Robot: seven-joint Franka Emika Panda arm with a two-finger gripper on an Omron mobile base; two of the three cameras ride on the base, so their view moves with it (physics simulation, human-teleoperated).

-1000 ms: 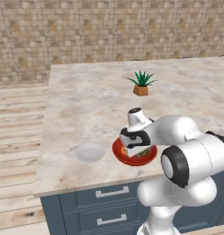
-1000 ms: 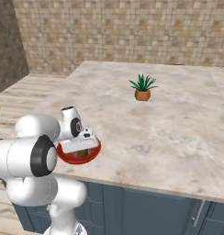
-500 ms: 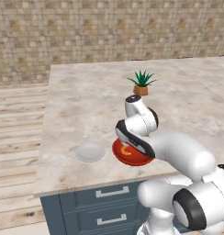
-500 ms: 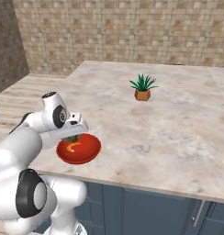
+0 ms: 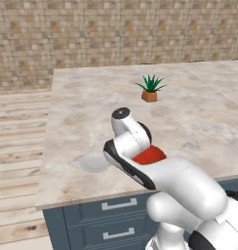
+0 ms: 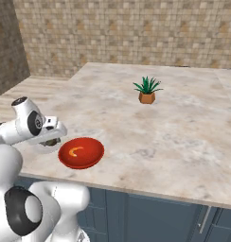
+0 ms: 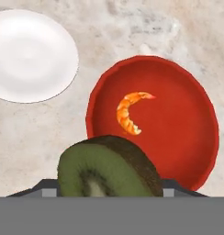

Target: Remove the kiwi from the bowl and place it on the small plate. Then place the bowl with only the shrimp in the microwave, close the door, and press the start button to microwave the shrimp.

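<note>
Hand view looks straight down, jaws clamped on the kiwi (image 7: 109, 167) above the bowl (image 7: 178, 137) rim.

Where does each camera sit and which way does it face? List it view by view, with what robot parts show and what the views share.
Left base view: behind the arm's left, looking forward and down over the counter; the white arm rises lower right, partly covering the bowl beside the plate.
Right base view: behind the arm's right; the arm rises lower left, next to the bowl with the shrimp.
Hand view: on the hand, looking down past the held kiwi.
Shared: bowl, plate, counter; both base views share the potted plant.
</note>
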